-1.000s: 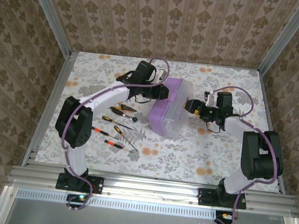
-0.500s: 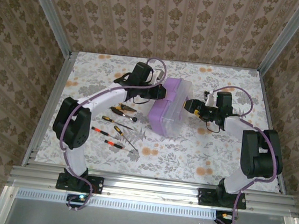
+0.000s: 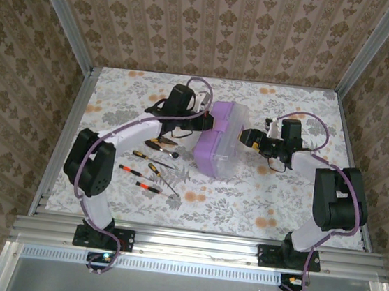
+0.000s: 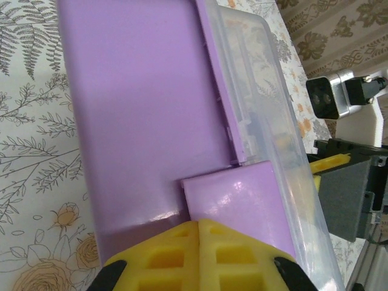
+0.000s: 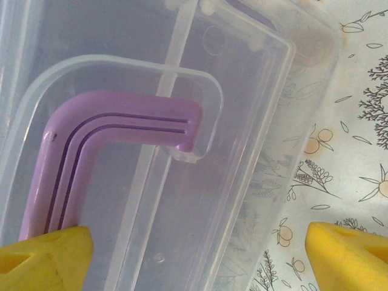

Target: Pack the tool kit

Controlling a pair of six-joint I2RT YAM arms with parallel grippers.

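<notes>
Both arms, left arm (image 3: 135, 126) and right arm (image 3: 311, 161): pale white-lilac links, chunky black joint housings, black base plates (image 3: 103, 237). Purple cable (image 3: 203, 82) runs along each. Left gripper (image 4: 199, 227) and right gripper (image 5: 194, 254) have yellow pads, the left's with rectangular moulded pockets. Right wrist camera block (image 4: 330, 97) looks black on a silver bracket, though it's blurry.

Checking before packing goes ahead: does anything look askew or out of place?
The purple box looks tipped on its side, clear lid facing the right gripper, not lying flat. The screwdrivers and pliers lie loose on the table left of it.
</notes>
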